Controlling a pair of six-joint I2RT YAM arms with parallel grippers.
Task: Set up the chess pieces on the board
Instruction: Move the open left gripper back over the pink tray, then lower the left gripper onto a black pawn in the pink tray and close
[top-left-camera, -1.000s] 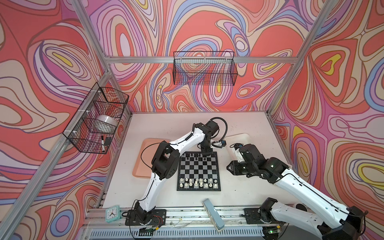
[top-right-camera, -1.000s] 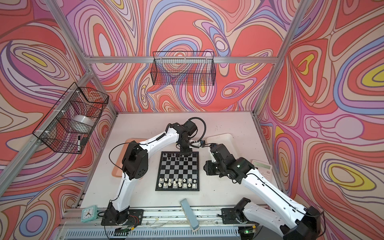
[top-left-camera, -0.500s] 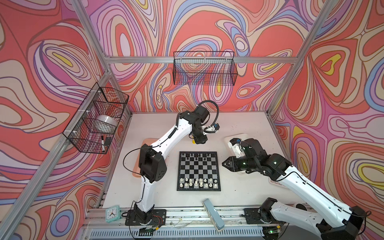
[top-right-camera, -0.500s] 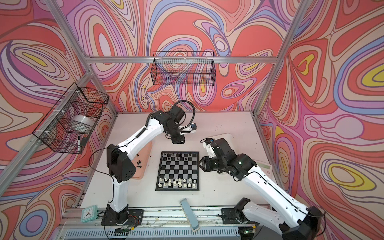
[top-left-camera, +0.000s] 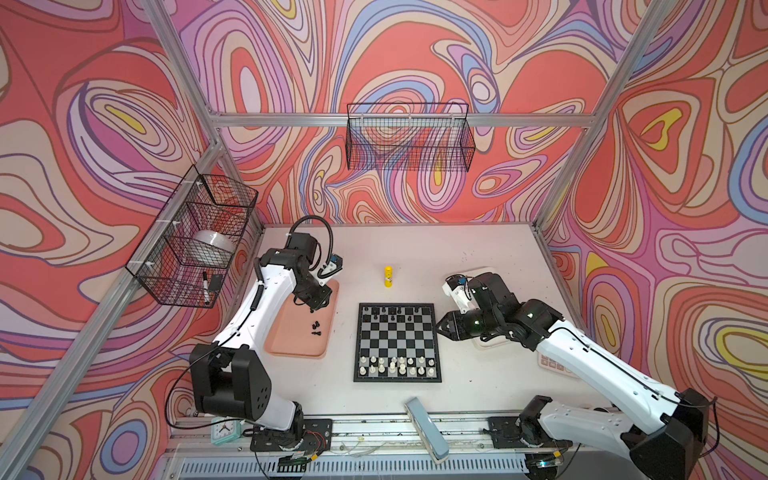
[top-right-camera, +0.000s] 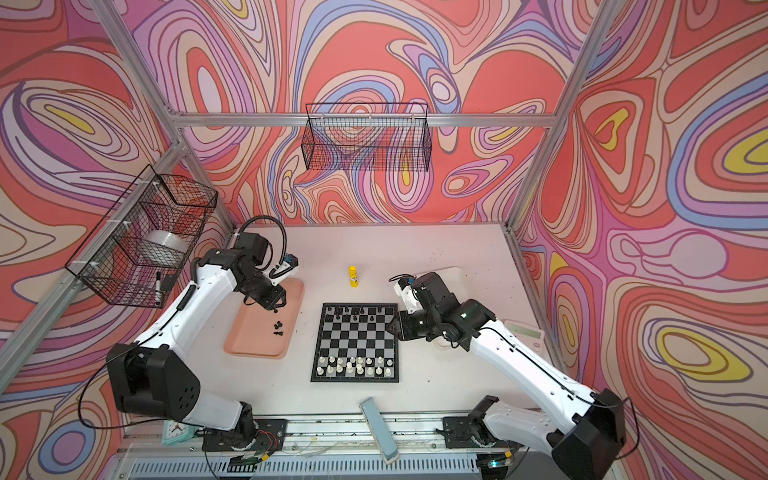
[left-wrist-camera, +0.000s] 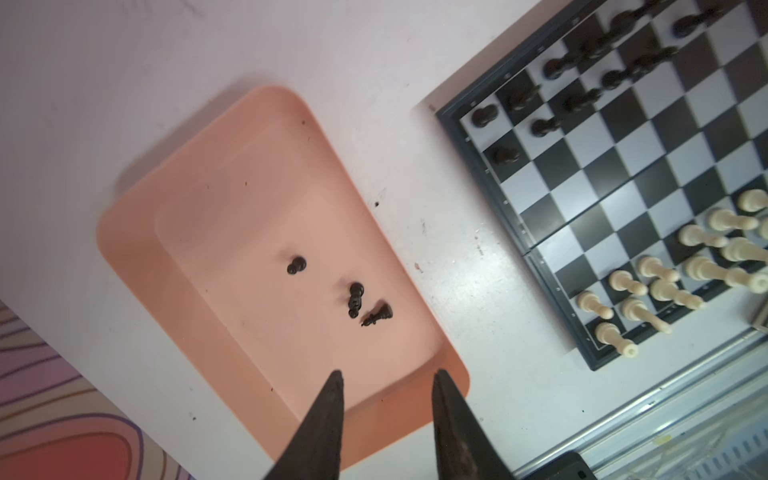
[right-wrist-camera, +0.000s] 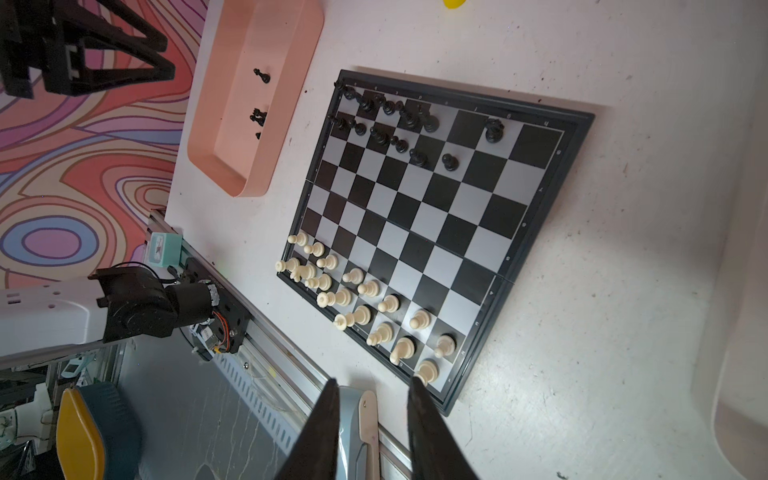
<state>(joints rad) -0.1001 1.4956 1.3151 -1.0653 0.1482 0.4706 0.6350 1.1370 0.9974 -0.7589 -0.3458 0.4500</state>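
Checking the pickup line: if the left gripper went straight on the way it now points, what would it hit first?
The left gripper, jaws open, would probably meet the pink tray floor first, right beside the black pieces lying there; depth is unclear.

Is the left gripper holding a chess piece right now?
No, the left gripper has its jaws apart with nothing between them, over the pink tray where a few black pieces lie.
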